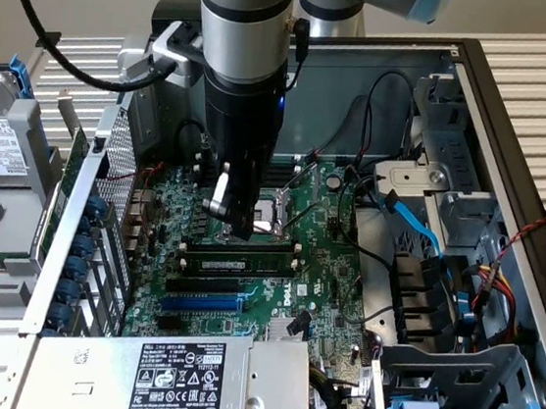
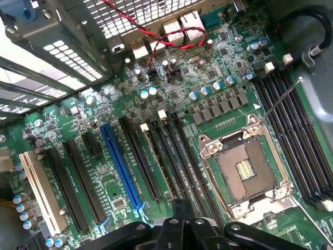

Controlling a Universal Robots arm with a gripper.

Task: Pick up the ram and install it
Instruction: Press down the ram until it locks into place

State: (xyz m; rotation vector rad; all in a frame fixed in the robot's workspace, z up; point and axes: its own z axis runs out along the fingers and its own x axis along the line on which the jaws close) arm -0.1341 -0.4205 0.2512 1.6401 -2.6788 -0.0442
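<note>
Exterior view showed your gripper point(image 1: 242, 223) closed, empty, just above the ram point(image 1: 237, 257). That ram sat in 1 black memory slot point(image 1: 212, 286) row beside the CPU socket point(image 1: 270, 214).

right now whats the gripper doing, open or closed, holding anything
Gripper: closed, nothing visibly held; it hangs over the motherboard just above the ram, which sits in a slot beside the CPU socket.

The ram point(image 1: 235, 257) sits slotted beside the processor socket point(image 1: 274, 216).
</note>
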